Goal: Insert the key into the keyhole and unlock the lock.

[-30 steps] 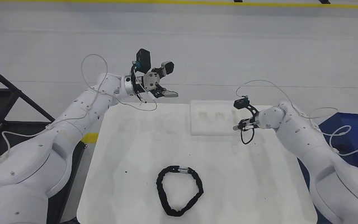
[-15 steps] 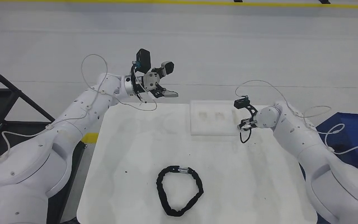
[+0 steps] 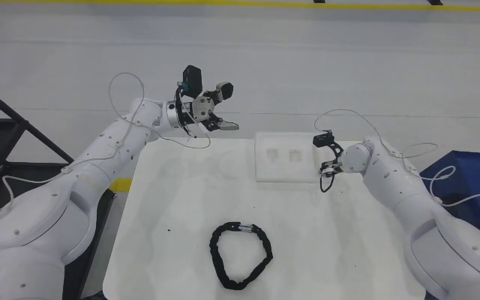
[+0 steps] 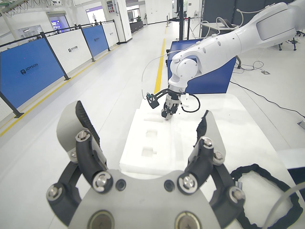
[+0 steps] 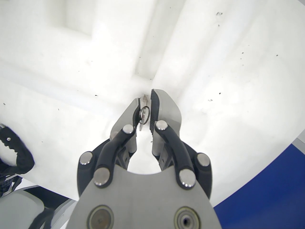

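The key (image 5: 142, 118) is clamped in the right gripper (image 5: 145, 96) at the foam tray (image 3: 281, 172) for lifting; the left gripper (image 4: 143, 111) is held apart, awaiting the chain lock (image 3: 240, 256).

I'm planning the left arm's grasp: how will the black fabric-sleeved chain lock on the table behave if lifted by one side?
Likely floppy: the black fabric-sleeved chain lock lies in a loose, uneven loop, so it would probably sag. Its thickness suggests it is fairly heavy. The textured sleeve should resist slipping.
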Controlling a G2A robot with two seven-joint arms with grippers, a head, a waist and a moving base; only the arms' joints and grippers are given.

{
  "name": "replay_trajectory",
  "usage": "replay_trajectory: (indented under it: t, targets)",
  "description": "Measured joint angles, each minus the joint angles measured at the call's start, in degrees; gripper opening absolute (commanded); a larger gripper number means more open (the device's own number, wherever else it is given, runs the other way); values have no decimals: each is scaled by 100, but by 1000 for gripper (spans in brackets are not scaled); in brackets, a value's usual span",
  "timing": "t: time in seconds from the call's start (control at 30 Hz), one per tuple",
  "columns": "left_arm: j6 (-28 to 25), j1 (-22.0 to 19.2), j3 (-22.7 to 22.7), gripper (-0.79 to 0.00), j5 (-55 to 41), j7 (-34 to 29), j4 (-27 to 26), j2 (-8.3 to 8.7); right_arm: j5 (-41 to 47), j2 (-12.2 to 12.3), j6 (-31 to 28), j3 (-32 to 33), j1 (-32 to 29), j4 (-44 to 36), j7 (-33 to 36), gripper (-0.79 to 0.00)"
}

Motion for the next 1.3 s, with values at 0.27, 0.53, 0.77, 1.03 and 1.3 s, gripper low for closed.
replay_trajectory:
  t: [0.27,0.53,0.77,1.03,1.3]
  targets:
    - [0,0,0,0,0,0,0,0,-161,-75,17,32,64,68,36,-785]
    - [0,0,0,0,0,0,0,0,-298,-98,19,126,244,22,147,-785]
    - [0,0,0,0,0,0,0,0,-23,-44,-87,399,348,-77,188,-785]
    - [0,0,0,0,0,0,0,0,909,150,-134,1041,297,-421,318,-785]
    - [0,0,0,0,0,0,0,0,1586,477,-69,1681,-35,-1323,862,-785]
